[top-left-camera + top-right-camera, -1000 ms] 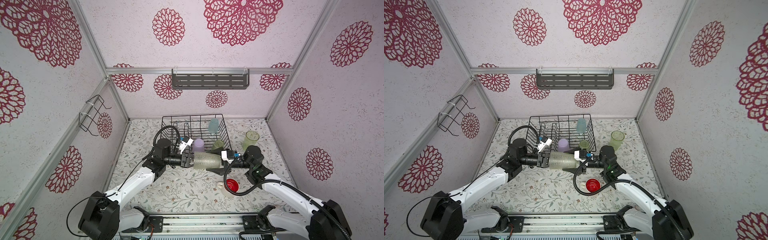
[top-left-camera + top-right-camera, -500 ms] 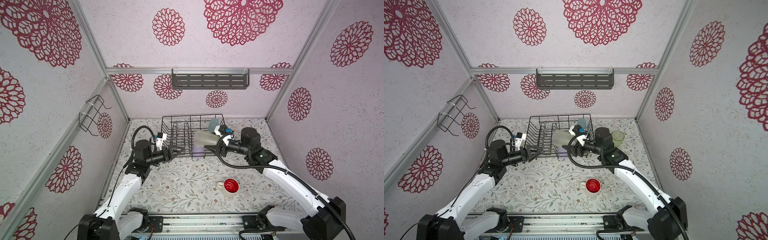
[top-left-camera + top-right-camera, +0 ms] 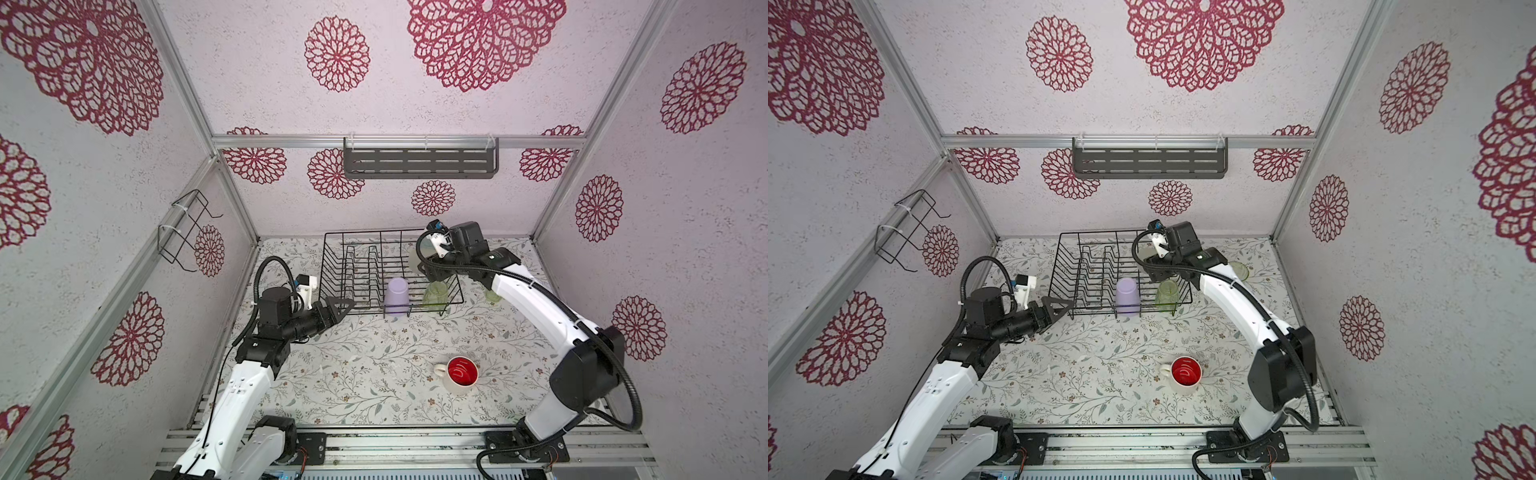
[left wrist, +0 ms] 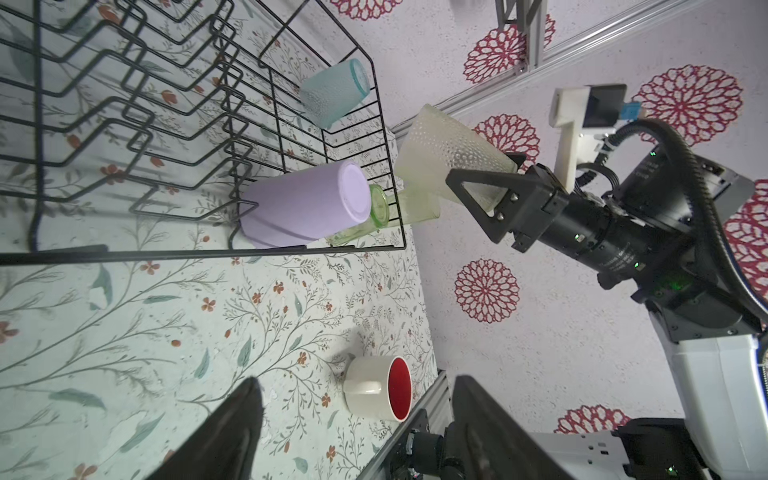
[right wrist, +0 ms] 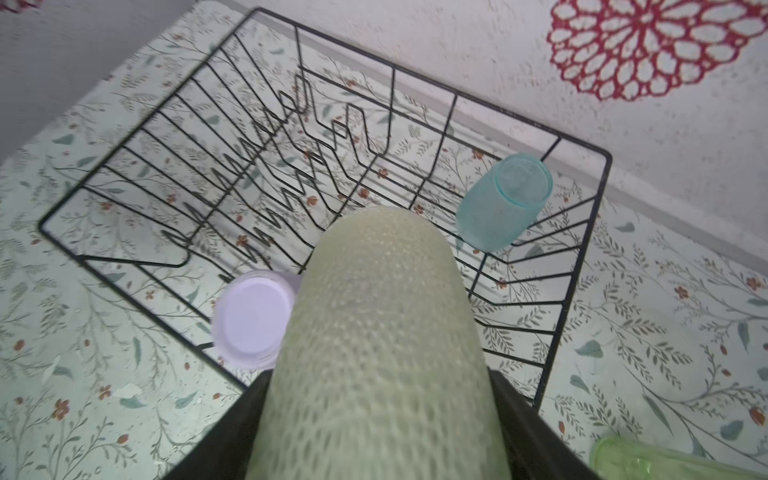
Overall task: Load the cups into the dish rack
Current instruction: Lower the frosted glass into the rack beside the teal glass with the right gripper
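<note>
Grasp of frosted tumbler (image 4: 449, 149) above dish rack (image 4: 50, 257).
Right end effector (image 4: 486, 174) pinches the frosted tumbler; left end effector (image 3: 345, 304), spread and empty, sits beside the rack's corner.

Enclosure: pale textured walls (image 3: 382, 212) all round, stamped with dark red rosettes (image 3: 337, 54) of mixed sizes. Aluminium struts (image 3: 291, 142) at the corners and across the back. Grey slotted shelf (image 3: 419, 163) on the back wall, 12 o'clock. Black wire holder (image 3: 185, 230) on the side wall, 9 o'clock. Floor: floral sheet (image 3: 374, 374), leaves and small flowers. Metal rail (image 3: 415, 451) at 6 o'clock. Light even, soft.
</note>
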You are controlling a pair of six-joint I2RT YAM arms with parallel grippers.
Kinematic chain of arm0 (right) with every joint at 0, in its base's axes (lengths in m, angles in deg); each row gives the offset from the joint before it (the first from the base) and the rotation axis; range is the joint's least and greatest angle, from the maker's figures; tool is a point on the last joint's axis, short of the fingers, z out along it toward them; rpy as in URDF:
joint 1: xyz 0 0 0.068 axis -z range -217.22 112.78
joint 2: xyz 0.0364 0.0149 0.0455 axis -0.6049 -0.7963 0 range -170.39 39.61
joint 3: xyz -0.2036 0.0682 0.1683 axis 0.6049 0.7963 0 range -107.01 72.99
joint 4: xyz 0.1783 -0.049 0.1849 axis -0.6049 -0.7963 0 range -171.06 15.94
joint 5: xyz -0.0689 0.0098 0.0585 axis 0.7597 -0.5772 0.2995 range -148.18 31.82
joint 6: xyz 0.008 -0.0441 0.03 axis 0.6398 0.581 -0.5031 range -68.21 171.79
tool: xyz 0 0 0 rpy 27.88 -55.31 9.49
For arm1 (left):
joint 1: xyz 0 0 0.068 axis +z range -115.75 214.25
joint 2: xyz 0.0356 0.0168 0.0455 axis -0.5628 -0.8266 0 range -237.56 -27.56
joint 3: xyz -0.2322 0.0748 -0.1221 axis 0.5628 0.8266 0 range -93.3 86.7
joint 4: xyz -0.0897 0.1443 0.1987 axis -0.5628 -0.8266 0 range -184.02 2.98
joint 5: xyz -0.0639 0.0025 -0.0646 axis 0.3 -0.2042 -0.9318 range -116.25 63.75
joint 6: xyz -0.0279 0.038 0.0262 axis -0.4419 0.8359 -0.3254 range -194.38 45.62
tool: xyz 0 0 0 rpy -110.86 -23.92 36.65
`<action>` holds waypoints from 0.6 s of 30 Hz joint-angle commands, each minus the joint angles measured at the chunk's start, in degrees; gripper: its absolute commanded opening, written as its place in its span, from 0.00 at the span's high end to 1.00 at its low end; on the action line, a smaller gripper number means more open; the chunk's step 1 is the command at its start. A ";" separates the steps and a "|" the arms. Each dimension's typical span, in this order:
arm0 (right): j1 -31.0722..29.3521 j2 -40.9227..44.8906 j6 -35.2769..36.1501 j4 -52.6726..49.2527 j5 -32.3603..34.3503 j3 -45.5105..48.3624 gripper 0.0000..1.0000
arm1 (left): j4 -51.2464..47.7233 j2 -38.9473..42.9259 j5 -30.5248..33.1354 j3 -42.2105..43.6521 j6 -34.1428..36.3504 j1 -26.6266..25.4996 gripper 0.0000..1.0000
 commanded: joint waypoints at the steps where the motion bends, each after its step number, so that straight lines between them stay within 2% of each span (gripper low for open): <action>1: 0.61 -3.52 -3.30 -6.20 6.16 -7.17 0.43 | -2.77 1.89 3.41 1.02 1.84 0.32 0.24; 9: 1.31 -14.29 -3.47 -12.16 9.05 -20.22 0.44 | -4.06 3.63 5.47 2.85 1.61 0.32 0.24; 18: 2.43 -23.71 -3.50 -19.60 11.14 -30.39 0.44 | -3.51 5.03 6.46 4.78 0.83 0.32 0.25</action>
